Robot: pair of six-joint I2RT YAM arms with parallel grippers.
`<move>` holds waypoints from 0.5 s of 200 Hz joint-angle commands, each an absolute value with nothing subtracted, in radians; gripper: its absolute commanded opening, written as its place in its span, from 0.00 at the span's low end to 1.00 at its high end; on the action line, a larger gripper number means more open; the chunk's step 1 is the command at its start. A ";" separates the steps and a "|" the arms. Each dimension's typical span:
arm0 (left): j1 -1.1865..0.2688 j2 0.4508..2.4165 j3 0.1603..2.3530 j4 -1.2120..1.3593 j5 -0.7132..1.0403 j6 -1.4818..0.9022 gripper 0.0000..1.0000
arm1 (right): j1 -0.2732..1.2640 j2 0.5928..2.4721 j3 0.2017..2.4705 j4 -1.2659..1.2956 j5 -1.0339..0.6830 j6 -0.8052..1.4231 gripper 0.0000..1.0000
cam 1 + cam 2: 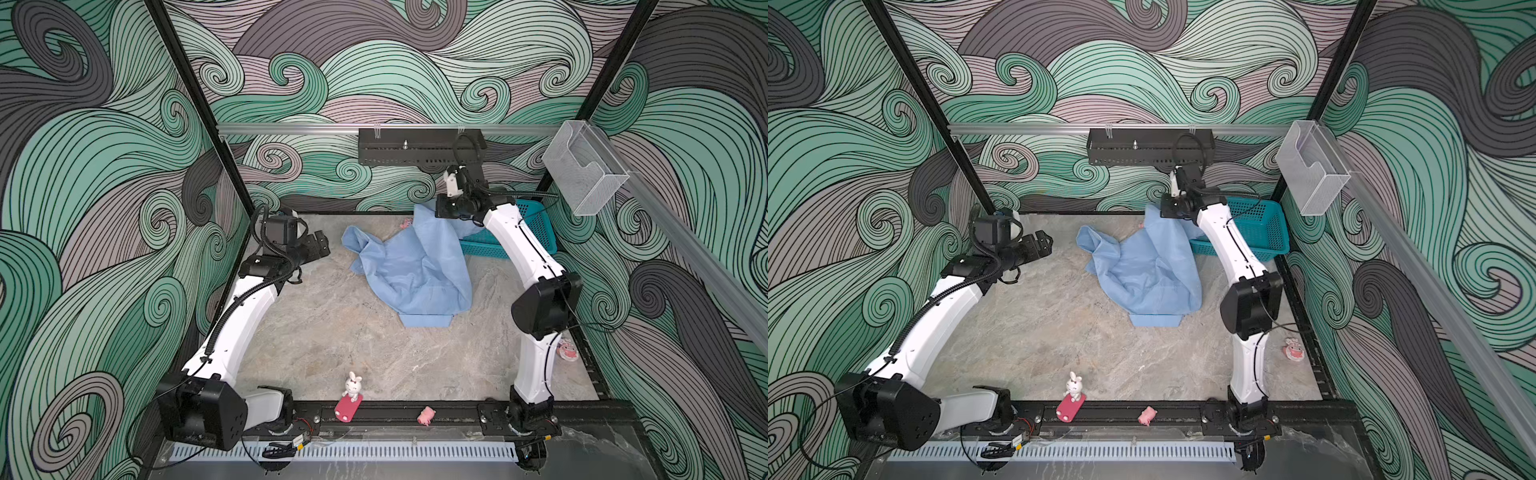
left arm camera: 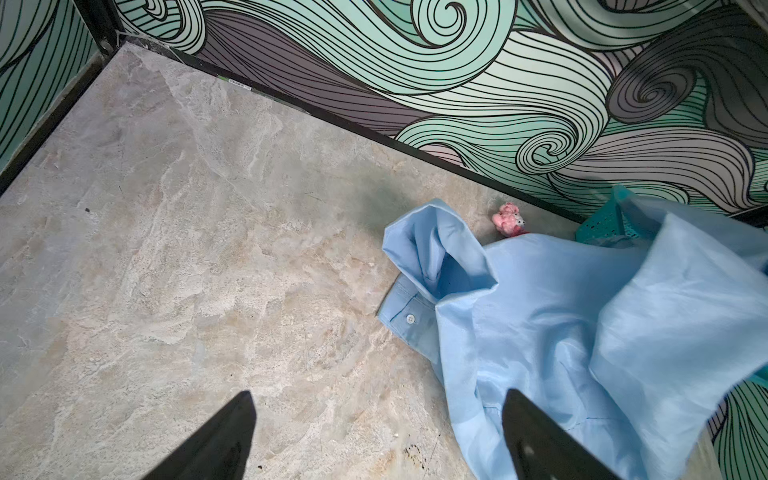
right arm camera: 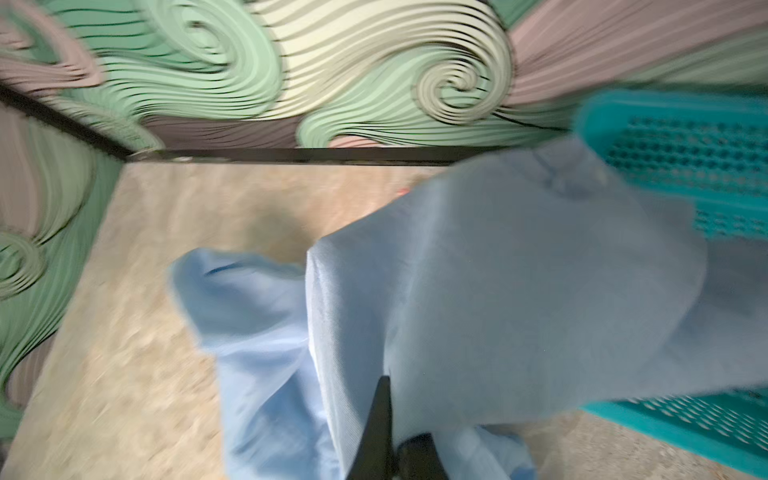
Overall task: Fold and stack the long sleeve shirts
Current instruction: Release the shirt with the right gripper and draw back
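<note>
By the teal basket (image 1: 536, 239), crumpled light blue shirt (image 1: 415, 270), right pincer (image 3: 388, 401) pinching it, left pincer (image 2: 380, 395) spread.

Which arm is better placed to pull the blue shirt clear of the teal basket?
Probably the right: the right gripper is shut on the shirt beside the basket. The left gripper is open, apart from the cloth and farther from the basket.

The shirt (image 1: 415, 270) is seen in plain light blue, with a white button (image 2: 410, 318). The basket (image 1: 1271, 232) is coloured teal and patterned with small holes. The table (image 1: 353, 340) is marbled in grey and beige. The walls (image 1: 374, 62) are covered with mint, mauve and grey swirls, lined in black. The toy pig (image 1: 427, 414) is coloured pink.
</note>
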State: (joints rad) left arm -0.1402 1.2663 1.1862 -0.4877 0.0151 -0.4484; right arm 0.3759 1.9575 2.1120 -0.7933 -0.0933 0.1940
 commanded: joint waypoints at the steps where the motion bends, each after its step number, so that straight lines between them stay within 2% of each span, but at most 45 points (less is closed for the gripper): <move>1: -0.143 1.268 1.181 -0.510 0.011 -0.451 0.94 | 0.457 1.859 2.039 -0.762 -0.153 0.091 0.00; 34: -0.143 1.265 1.175 -0.513 0.015 -0.459 0.94 | 0.503 1.852 1.907 -0.771 -0.244 0.085 0.00; 54: -0.143 1.264 1.174 -0.515 0.022 -0.461 0.94 | 0.500 1.891 1.852 -0.786 -0.219 0.089 0.00; 64: -0.142 1.264 1.173 -0.516 0.027 -0.461 0.94 | 0.494 1.914 1.833 -0.793 -0.172 0.100 0.12; 68: -0.143 1.264 1.175 -0.517 0.030 -0.459 0.94 | 0.490 1.923 1.832 -0.802 -0.148 0.107 0.22; 75: -0.143 1.265 1.176 -0.522 0.036 -0.460 0.94 | 0.482 1.931 1.833 -0.817 -0.108 0.120 0.46; 79: -0.143 1.267 1.178 -0.525 0.041 -0.459 0.94 | 0.478 1.931 1.831 -0.820 -0.084 0.129 0.54; 89: -0.144 1.268 1.181 -0.532 0.053 -0.456 0.94 | 0.475 1.914 1.819 -0.825 -0.011 0.151 0.67; 100: -0.145 1.271 1.181 -0.538 0.069 -0.454 0.93 | 0.474 1.880 1.805 -0.825 0.077 0.174 0.76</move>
State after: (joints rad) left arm -0.1402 1.2663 1.1751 -0.5026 0.0307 -0.4511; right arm 0.4862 1.9514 1.8088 -0.7898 -0.1143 0.1265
